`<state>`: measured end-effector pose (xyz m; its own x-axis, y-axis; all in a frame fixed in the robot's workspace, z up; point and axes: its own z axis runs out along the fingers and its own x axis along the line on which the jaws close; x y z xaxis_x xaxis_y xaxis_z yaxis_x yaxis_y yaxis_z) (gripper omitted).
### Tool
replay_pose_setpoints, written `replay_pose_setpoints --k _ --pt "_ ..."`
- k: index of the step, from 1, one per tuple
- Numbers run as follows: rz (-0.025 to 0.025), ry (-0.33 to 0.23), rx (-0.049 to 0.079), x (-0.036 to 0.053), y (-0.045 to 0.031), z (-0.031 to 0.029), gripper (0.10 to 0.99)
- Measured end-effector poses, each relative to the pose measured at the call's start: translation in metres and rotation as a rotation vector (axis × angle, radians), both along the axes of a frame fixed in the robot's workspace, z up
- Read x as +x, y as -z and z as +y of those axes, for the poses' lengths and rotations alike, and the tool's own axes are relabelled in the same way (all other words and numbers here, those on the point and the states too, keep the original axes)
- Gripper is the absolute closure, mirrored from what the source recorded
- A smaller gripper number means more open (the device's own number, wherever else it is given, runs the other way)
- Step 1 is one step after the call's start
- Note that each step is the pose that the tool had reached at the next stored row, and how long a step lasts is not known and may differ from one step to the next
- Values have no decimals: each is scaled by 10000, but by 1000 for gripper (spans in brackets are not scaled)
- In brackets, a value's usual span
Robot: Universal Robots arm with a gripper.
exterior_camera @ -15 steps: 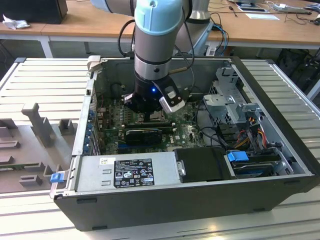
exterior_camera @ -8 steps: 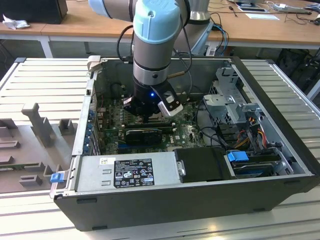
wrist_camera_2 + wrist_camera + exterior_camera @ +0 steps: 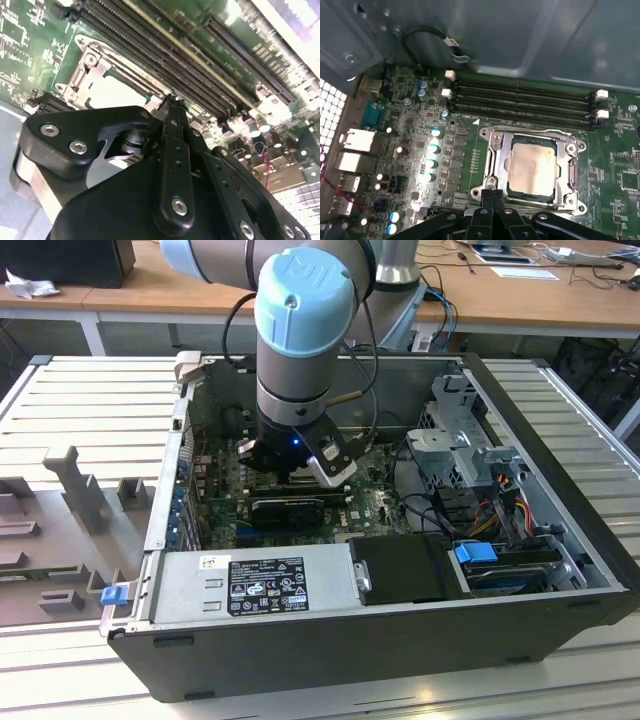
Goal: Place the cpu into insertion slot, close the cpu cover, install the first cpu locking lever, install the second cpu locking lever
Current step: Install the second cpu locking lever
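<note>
The cpu [image 3: 532, 162], a pale beige square, lies in the insertion slot [image 3: 510, 187] on the green board. The silver cpu cover [image 3: 530, 134] lies flat around it, with the chip showing through its window. My gripper [image 3: 493, 194] is shut, its black fingertips pressed together just off one corner of the cover. In the second wrist view the gripper [image 3: 172, 102] has its tips right at the edge of the cover [image 3: 95, 55], beside the cpu [image 3: 117, 92]. I cannot tell how the locking levers stand. In the exterior view the arm's wrist [image 3: 300, 350] reaches down into the open computer case.
Long black memory slots [image 3: 525, 100] run beside the socket. Capacitors [image 3: 432, 150] and rear ports [image 3: 355, 140] stand on the other side. The case wall [image 3: 520, 35] rises close behind. A power supply [image 3: 255, 585] and a drive cage [image 3: 460, 430] crowd the case on the slatted table [image 3: 90, 400].
</note>
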<state>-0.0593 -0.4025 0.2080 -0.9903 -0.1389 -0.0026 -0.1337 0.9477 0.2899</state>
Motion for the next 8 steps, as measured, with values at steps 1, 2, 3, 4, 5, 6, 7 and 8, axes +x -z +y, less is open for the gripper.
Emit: replay_pose_setpoints --k 1,2,3,4,5,6,7,8 --pt "1 -3 36 -8 -1 -45 980" --pt "1 -5 83 -21 0 -87 980" --pt "-1 -3 107 -33 0 -93 980" --pt "-2 -4 137 -66 0 -95 980" --pt "-2 -5 189 -83 3 -95 980" --pt "-2 -9 238 -86 17 -95 980" --pt "-2 -10 261 -87 25 -95 980" --pt "-2 -10 288 -87 35 -95 980"
